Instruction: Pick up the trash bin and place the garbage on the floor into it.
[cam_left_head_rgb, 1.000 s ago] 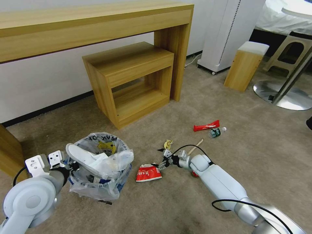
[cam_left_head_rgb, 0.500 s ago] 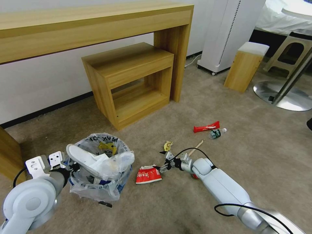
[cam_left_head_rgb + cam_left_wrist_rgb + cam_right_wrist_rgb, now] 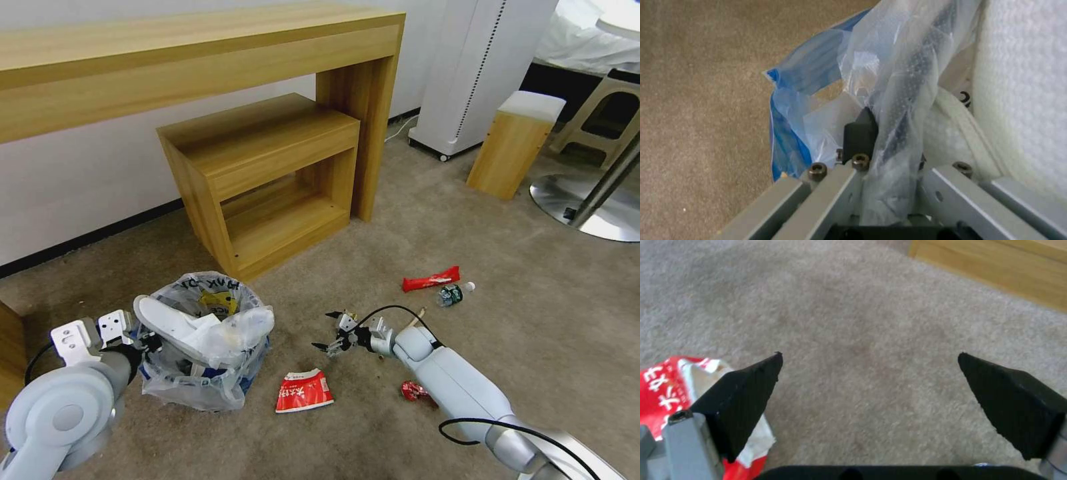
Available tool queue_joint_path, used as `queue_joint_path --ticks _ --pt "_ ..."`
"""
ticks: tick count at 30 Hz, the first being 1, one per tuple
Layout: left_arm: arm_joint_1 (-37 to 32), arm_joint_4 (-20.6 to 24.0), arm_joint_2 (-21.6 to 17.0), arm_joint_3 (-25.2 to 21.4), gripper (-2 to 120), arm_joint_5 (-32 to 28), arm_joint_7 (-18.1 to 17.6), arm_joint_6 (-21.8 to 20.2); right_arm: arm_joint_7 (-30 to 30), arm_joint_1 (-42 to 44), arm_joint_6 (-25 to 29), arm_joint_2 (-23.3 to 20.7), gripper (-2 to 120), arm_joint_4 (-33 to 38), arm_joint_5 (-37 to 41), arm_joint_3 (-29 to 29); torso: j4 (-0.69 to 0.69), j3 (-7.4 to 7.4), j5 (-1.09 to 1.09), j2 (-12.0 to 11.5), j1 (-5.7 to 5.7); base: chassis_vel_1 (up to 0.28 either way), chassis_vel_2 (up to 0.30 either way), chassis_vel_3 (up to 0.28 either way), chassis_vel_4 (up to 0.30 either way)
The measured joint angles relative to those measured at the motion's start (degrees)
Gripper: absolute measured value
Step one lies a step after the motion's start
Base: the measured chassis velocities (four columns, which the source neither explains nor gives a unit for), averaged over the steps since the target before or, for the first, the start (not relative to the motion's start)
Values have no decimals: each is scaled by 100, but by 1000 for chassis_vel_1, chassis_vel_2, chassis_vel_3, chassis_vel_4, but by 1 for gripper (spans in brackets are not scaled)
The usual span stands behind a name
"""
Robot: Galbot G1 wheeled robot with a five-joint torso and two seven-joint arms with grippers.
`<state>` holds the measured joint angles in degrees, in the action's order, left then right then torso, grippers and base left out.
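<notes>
The trash bin [image 3: 200,353], dark with a crinkly printed clear bag, is on my left above the beige floor [image 3: 347,440]. A white slipper [image 3: 175,325] sticks out of its top. My left gripper [image 3: 150,343] is shut on the bin's rim and bag [image 3: 898,83]. My right gripper [image 3: 327,331] hangs open just above the carpet with nothing between its fingers [image 3: 746,390]. A red-white packet [image 3: 303,392] lies flat nearer to me than that gripper; its edge shows beside one finger [image 3: 660,390]. More garbage lies to the right: a long red wrapper [image 3: 430,279], a small bottle [image 3: 453,293] and a crumpled red wrapper [image 3: 413,390].
A wooden side table [image 3: 267,180] stands under a long wooden desk [image 3: 200,60] behind the bin. A white appliance [image 3: 480,67], a small wooden stool [image 3: 510,143] and a metal table base [image 3: 593,213] stand at the back right. Bare carpet lies between the packet and me.
The right gripper was open at the packet's edge; now it is still open but apart from the packet, which lies nearer me. The head view has shifted. The left gripper still holds the bin.
</notes>
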<state>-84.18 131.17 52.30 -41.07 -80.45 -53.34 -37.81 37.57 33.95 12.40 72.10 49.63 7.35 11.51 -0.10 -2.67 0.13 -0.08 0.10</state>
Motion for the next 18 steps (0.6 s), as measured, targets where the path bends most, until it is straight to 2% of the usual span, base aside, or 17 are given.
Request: queue_joint_path --ticks 2,8,15,18 --pt "-3 5 0 0 0 0 0 0 39 -28 -35 31 100 -46 -94 5 0 0 0 0 0 0 0 0 0" --pt "-21 39 4 -41 0 -2 -4 0 425 -182 -675 217 100 -109 -985 -45 0 0 0 0 0 0 0 0 0" --pt "-47 50 32 -42 0 21 -3 1 644 -297 -936 369 100 -268 -1784 -48 0 -1 0 0 0 0 0 0 0" --pt "-53 66 35 -49 0 23 1 2 961 -432 -997 473 100 -418 -2198 -50 0 -1 0 0 0 0 0 0 0"
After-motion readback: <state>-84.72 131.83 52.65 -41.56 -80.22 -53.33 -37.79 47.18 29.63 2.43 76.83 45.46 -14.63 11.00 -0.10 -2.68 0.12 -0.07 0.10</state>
